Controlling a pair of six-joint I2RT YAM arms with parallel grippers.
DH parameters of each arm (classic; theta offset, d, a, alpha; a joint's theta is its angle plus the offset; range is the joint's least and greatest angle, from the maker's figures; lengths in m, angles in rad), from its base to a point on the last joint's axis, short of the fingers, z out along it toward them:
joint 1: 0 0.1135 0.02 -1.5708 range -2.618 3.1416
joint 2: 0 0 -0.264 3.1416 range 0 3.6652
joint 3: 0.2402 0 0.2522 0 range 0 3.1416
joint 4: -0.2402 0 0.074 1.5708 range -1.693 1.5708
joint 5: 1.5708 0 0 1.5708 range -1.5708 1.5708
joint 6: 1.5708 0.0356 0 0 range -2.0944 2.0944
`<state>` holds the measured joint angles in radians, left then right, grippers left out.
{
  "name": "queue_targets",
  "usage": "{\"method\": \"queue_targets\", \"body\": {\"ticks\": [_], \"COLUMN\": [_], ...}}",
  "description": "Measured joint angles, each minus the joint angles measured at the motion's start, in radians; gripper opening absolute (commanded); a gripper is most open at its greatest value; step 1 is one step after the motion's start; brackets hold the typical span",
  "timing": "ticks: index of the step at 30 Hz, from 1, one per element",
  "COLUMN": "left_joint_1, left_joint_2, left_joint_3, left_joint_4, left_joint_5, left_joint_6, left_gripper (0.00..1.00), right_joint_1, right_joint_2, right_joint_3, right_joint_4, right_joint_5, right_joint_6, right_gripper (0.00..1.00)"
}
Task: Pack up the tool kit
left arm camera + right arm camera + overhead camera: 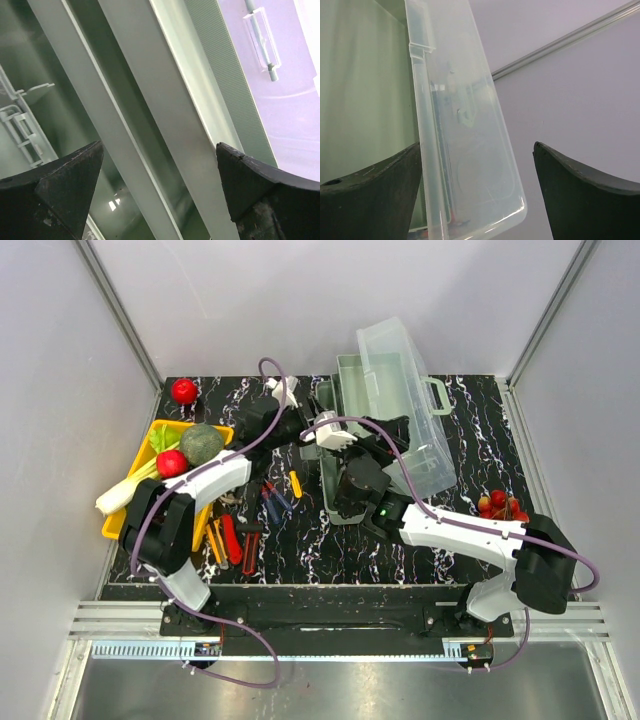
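The black, white-veined desk [330, 555] carries the pale green toolbox [350, 380] at the middle back and a yellow tray [170, 426] at left. 1 red ball [184, 390] sits in the far left corner. Scattered hand tools [232, 538] lie front left, and a cluster of berries [500, 504] at right.

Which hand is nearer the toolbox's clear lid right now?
Right. The right hand straddles an edge of the clear lid, fingers open; the left hand is at the toolbox wall opposite the lid.
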<state>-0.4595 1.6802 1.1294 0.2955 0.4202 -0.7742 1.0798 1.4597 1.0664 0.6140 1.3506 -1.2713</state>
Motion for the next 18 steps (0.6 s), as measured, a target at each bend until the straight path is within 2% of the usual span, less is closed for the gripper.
{"method": "queue_targets", "body": {"ticks": [11,15,18], "left_joint_1": [0.042,0.044,0.043], "left_joint_2": [-0.090,-0.102,-0.098], "left_joint_3": [-0.049,-0.047,-0.047], "left_joint_4": [-0.023,-0.100,-0.202], "left_joint_5": [-0.013,-0.058,-0.085], "left_joint_6": [0.011,0.018,0.016], "left_gripper": [0.99,0.98,0.96], "right_joint_1": [-0.001,-0.010,-0.024], "right_joint_2": [-0.012,-0.066,-0.117], "right_joint_3": [-0.001,-0.001,0.013], "right_joint_4": [0.056,-0.040,-0.209], "right_joint_5": [0.021,0.023,0.019], "right_joint_6": [-0.004,0.116,0.286], "right_gripper": [0.92,0.92,0.92]}}
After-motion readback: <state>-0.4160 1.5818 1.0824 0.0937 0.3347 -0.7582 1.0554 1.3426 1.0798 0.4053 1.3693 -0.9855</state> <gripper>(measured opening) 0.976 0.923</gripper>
